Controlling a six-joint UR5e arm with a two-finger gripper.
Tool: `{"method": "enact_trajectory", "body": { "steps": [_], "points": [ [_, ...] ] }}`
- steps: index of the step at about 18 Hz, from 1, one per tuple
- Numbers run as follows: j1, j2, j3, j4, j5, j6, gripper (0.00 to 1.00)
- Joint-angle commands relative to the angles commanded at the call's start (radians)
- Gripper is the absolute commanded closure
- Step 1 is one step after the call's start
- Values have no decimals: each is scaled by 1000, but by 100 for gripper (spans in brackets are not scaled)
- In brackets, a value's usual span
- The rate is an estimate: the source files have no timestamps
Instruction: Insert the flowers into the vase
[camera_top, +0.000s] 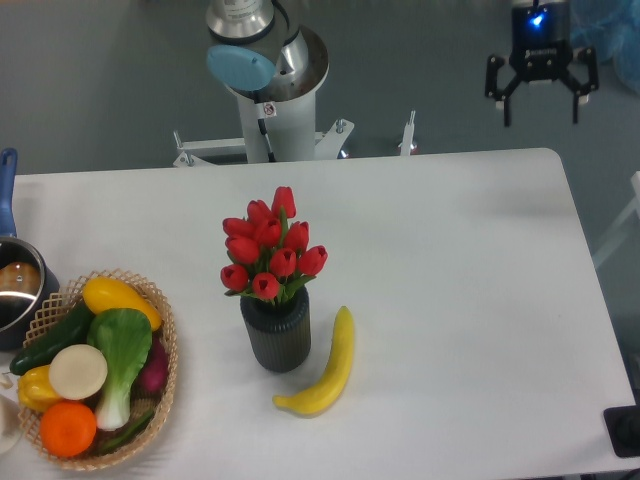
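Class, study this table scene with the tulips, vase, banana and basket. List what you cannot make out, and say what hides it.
1. Stems of the flowers: hidden inside the vase.
2. Pot: cut off by the left edge, contents unclear.
3. Basket: its floor is covered by the vegetables.
4. Black object: cut off at the right edge, unidentifiable.
5. Gripper: open beyond the table's far corner; arm cut off above.

Banana (325, 368); produce basket (165, 385); pot (15, 290)
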Motion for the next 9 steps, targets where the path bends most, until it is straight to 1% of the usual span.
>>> {"method": "enact_trajectory", "body": {
  "steps": [1,3,7,9],
  "points": [
    [0,3,3,-29,57,66,0],
    [0,14,3,-39,106,138,0],
    [0,15,6,-60,105,149,0],
    [0,15,17,-84,105,149,0]
  ]
}}
